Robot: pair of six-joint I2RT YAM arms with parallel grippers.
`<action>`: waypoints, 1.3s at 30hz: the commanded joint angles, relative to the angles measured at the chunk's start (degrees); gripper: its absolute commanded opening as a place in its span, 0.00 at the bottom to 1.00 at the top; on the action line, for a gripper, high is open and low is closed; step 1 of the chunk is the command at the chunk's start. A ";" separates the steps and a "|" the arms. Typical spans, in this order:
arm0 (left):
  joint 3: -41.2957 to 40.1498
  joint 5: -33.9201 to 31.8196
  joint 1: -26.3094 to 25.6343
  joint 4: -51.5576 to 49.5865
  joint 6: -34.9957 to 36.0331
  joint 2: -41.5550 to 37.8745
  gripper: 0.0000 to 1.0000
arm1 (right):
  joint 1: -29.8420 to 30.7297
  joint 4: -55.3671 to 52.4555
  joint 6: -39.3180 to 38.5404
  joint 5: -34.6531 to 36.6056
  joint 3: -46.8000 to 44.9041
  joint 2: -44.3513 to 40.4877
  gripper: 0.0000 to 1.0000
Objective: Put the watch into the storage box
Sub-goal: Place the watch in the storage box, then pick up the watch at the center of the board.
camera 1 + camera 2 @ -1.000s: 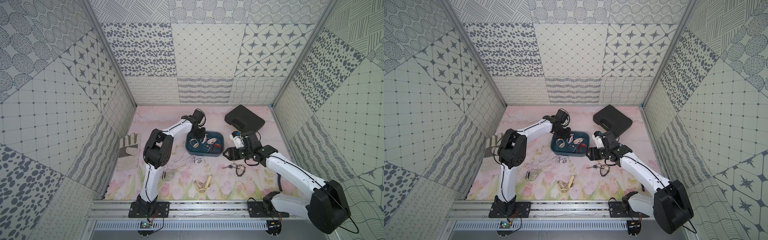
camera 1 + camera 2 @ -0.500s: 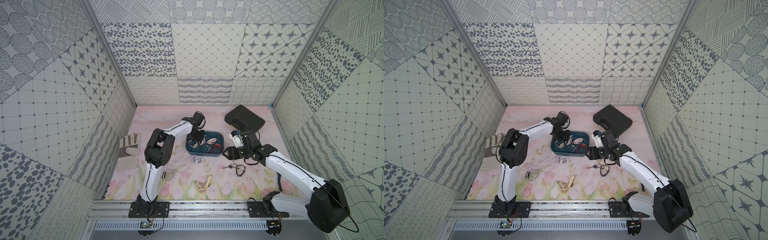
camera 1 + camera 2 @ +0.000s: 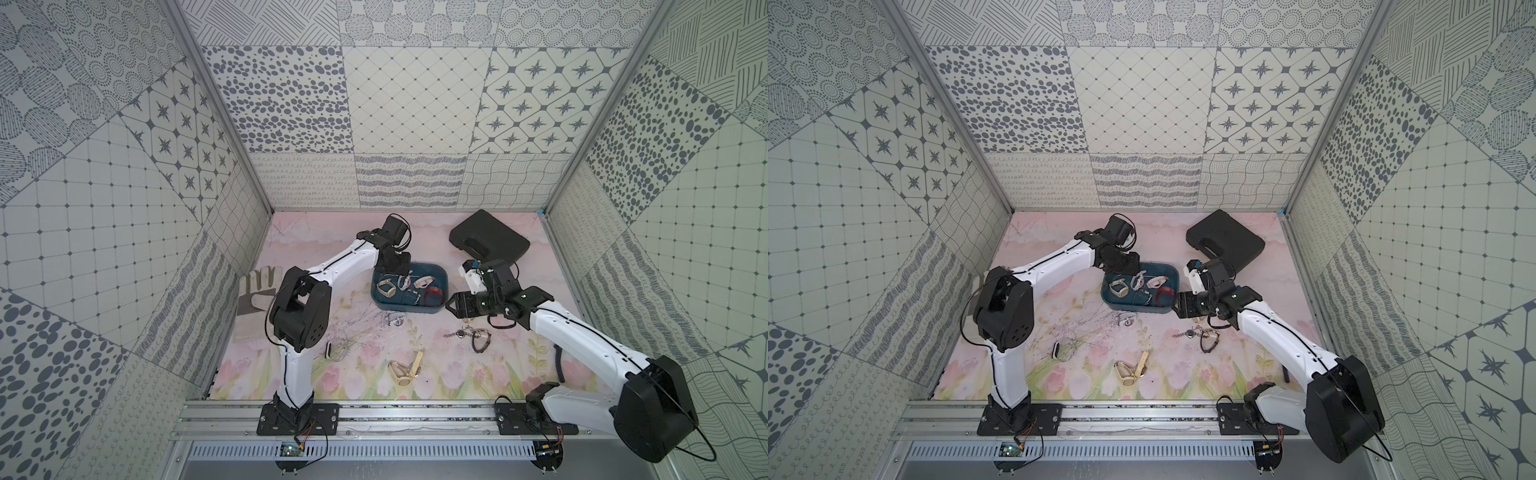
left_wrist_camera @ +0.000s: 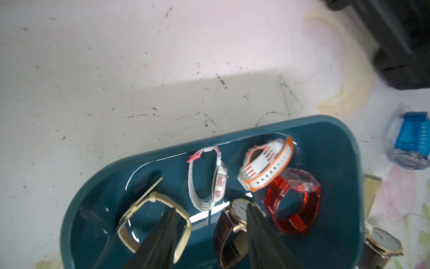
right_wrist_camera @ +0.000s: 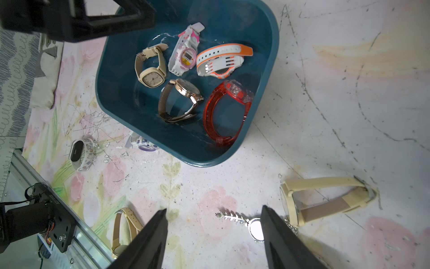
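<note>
With left fingers (image 4: 162,237) released and lifted to the rim of the storage box (image 4: 353,163), withdrawal should clear the beige watch (image 4: 165,199) at the box's 9 o'clock; right fingers (image 5: 149,244) also released.

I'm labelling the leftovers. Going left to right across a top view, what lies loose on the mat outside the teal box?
Glove → black-faced band watch → beige watch → silver chain watch → dark-strap watch.
</note>
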 commanded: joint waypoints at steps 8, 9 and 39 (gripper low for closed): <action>-15.51 1.84 -5.30 6.11 -2.35 -23.41 0.52 | 7.64 -1.37 4.56 -1.62 -0.95 -5.54 0.68; -19.02 2.31 -5.93 7.34 -3.20 -26.58 0.52 | 9.31 0.65 6.00 -3.78 -2.70 -6.21 0.67; -54.02 1.21 -8.90 14.31 -12.86 -50.84 0.50 | 34.35 34.04 30.26 2.53 -19.52 6.06 0.53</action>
